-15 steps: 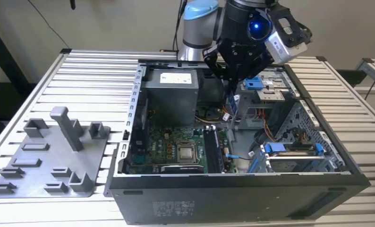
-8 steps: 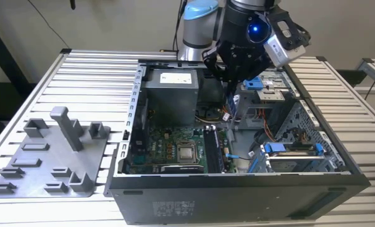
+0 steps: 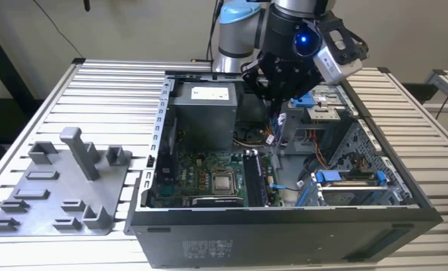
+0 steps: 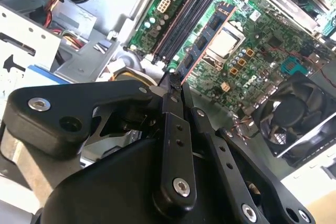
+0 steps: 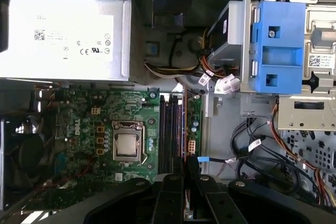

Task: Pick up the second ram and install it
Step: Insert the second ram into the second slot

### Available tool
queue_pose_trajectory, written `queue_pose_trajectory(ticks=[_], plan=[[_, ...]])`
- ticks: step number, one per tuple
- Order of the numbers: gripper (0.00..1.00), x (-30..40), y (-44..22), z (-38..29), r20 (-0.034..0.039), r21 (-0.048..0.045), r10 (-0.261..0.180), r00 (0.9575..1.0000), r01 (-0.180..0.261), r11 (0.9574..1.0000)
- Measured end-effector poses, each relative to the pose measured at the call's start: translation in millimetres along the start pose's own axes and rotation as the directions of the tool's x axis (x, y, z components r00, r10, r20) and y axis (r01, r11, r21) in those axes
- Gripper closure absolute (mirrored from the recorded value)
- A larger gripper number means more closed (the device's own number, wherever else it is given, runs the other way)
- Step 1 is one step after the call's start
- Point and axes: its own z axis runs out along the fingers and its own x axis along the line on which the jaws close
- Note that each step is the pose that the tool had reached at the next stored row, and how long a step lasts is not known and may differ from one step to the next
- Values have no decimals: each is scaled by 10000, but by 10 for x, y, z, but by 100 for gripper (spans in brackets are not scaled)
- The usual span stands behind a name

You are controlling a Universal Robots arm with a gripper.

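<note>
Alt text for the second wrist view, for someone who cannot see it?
The black gripper pinches one end of a slim memory stick, which juts out over an open computer's green motherboard. Dark memory slots lie on one side of the stick, the silver processor and a black fan on the other.

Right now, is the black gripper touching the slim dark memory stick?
Touching. In the second wrist view the black gripper is shut on one end of the slim dark memory stick, which juts out over the green motherboard.
</note>
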Motion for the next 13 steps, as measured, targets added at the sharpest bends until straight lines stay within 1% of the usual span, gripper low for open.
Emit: queue_pose_trajectory(ticks=[11,13], plan=[[86,0,0,9,-1,2,0,10000,0,10000],[86,1,-1,22,1,-3,1,10000,-1,10000]])
